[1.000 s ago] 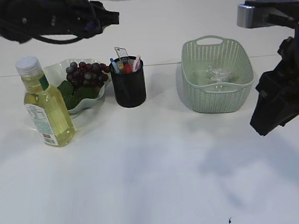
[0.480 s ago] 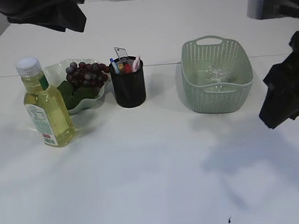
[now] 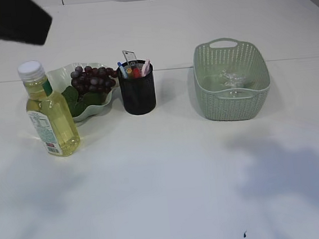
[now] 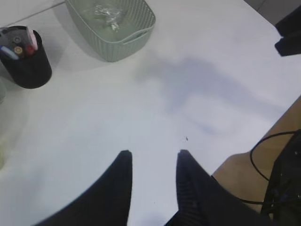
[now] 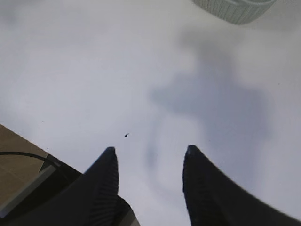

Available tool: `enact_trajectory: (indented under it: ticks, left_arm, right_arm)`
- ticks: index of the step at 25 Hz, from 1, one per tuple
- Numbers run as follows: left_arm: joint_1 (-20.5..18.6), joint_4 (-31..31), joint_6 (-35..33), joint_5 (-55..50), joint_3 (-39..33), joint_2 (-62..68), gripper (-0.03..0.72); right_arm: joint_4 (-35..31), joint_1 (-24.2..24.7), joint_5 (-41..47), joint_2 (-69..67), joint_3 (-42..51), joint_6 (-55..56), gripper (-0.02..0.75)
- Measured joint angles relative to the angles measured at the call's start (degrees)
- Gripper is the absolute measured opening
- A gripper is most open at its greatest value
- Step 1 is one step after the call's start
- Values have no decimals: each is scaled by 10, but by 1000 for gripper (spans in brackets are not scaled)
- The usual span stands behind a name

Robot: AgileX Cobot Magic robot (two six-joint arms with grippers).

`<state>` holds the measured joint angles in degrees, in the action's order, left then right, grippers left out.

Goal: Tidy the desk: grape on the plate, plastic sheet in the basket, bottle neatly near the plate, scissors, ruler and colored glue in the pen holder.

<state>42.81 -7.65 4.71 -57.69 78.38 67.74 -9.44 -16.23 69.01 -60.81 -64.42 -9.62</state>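
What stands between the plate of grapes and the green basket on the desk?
The black pen holder, with pens and glue sticking out, stands right beside the plate. From there to the basket the white desk is bare. The exterior view shows this best.

On the counter [image 3: 170, 175]: bottle [image 3: 47, 110] at left, before the plate [image 3: 96, 108] of grapes [image 3: 92, 79]; pen holder [image 3: 137, 90] beside it; basket [image 3: 232, 81] right, holding plastic sheet [image 3: 232, 80].

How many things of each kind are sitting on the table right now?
Bottle: 1
Plate with grapes: 1
Pen holder, with stationery inside: 1
Basket, holding a crumpled plastic sheet: 1
Total: 4 standing things, not counting what they hold.
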Motion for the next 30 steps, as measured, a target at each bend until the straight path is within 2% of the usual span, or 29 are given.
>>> enact_trajectory:
  ticks: [4,8,12,14,20,26,30]
  left_arm:
    - [18,11,17,42,-104,-89,251]
    - [19,34,20,71,-212,-192,272]
    - [19,52,21,73,-320,-307,337]
    - [19,53,21,70,-353,-368,372]
    - [19,60,21,-3,-378,-509,423]
    - [19,70,21,-75,-384,-595,429]
    - [19,72,21,-97,-419,-638,429]
  right_arm:
    - [1,0,-19,103,58,-8,364]
    - [1,0,-21,210,122,-17,364]
    - [-9,3,-20,308,179,-18,364]
    - [-13,3,-17,350,201,-18,364]
    - [-15,3,-12,463,251,-19,364]
    - [-13,3,-20,557,293,-19,364]
    - [-12,3,-23,605,312,-19,364]
